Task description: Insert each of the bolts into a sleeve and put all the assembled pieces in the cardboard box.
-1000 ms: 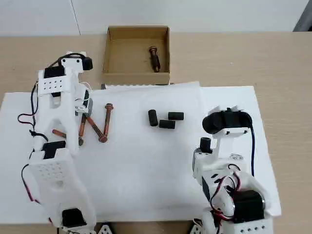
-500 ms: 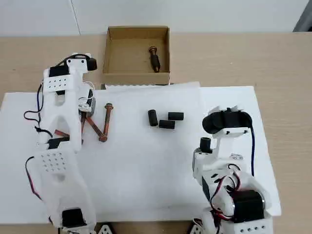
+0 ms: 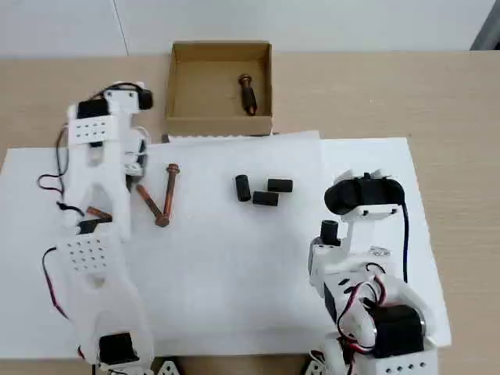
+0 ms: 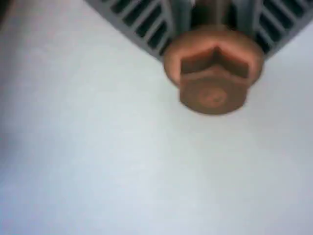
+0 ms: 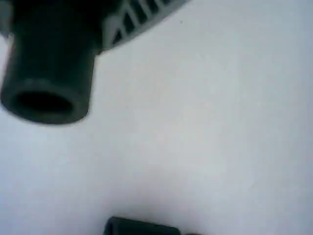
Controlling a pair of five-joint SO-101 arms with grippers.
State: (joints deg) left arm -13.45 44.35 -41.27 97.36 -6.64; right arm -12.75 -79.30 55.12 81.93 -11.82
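Note:
My left gripper [image 4: 215, 17] is shut on a copper bolt [image 4: 212, 73], whose hex head points toward the wrist camera above white paper. In the high view this gripper [image 3: 134, 158] sits under the left arm, near the paper's far left. Two loose bolts [image 3: 169, 190] [image 3: 150, 204] lie just right of it, and a third [image 3: 97, 212] pokes out from under the arm. My right gripper [image 5: 73, 14] is shut on a black sleeve [image 5: 49, 73], seen standing upright [image 3: 329, 230] at the right arm. Three loose sleeves [image 3: 265, 198] lie mid-paper. The cardboard box [image 3: 183, 86] holds one assembled piece [image 3: 248, 92].
White paper [image 3: 234, 273] covers the wooden table from the box's near wall to the front edge. Another black sleeve [image 5: 142, 227] lies on the paper beyond the right gripper. Both arm bases stand at the front edge.
The left arm has risen and swung slightly toward the box. The bolt that lay beside the others under it is gone from the paper. The right arm has stayed still.

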